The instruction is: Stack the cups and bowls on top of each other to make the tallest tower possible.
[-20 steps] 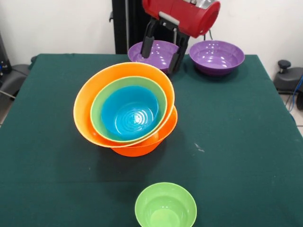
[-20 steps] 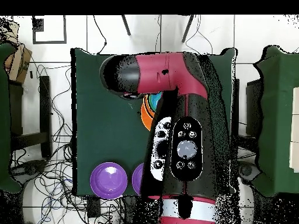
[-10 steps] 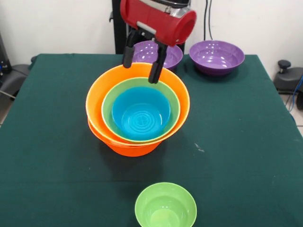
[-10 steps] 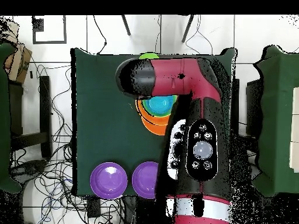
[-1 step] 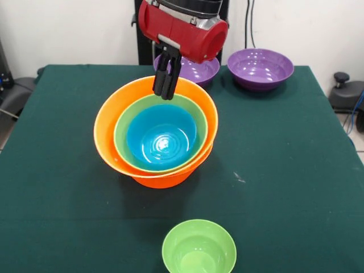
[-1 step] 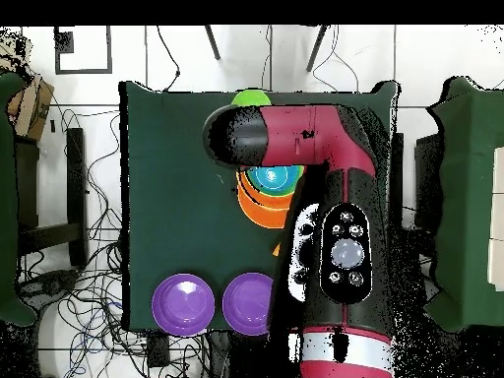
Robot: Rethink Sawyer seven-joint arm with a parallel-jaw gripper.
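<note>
The tower (image 5: 156,170) stands mid-table: a large orange bowl as base, a second orange bowl (image 5: 108,133) tilted in it, then a medium green bowl (image 5: 122,136) and a blue bowl (image 5: 162,136). My gripper (image 5: 165,95) hangs over the tower's far side, its fingers together in the air, well above the bowls. A small green bowl (image 5: 199,250) sits alone at the near edge. From overhead, the arm (image 6: 330,187) hides the gripper, and only part of the tower (image 6: 258,202) shows. No cups are in view.
Two purple bowls (image 5: 260,68) (image 5: 196,67) stand side by side at the far edge behind the gripper, also visible from overhead as purple bowls (image 6: 183,303) (image 6: 248,303). Green cloth covers the table (image 5: 296,170). The small green bowl (image 6: 251,97) peeks out by the arm.
The gripper moved only a little, high in the air, and its fingers closed. The upper bowls levelled and shifted right, then tilted left again.
</note>
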